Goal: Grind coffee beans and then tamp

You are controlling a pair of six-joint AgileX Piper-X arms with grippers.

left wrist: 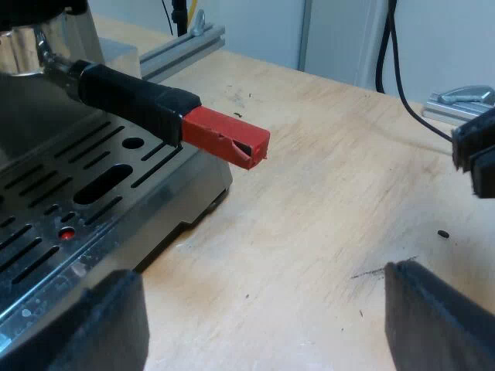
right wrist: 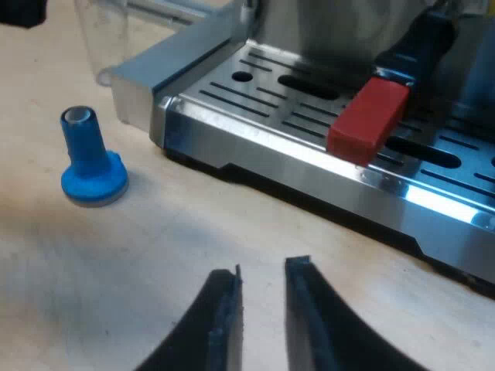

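Observation:
The metal holder is locked into the espresso machine [left wrist: 69, 201], and its dark handle [left wrist: 131, 97] sticks out over the drip tray to a red end [left wrist: 228, 137]. My left gripper [left wrist: 263, 325] is wide open low over the wooden table, short of the red end, with nothing between its fingers [left wrist: 100, 325]. My right gripper [left wrist: 476, 154] hangs farther off over the table. In the right wrist view my right gripper [right wrist: 267, 270] faces the drip tray's front edge [right wrist: 263, 143] below the red end [right wrist: 367, 116]; only a narrow gap separates its fingers, which hold nothing. A blue tamper [right wrist: 91, 158] stands upright on the table.
A clear measuring glass [right wrist: 104, 39] stands by the machine's corner, beyond the tamper. Aluminium rails [left wrist: 182, 48] and a metal clamp [left wrist: 464, 97] lie at the table's edge. A small dark speck [left wrist: 443, 233] and some scuffs mark the wood.

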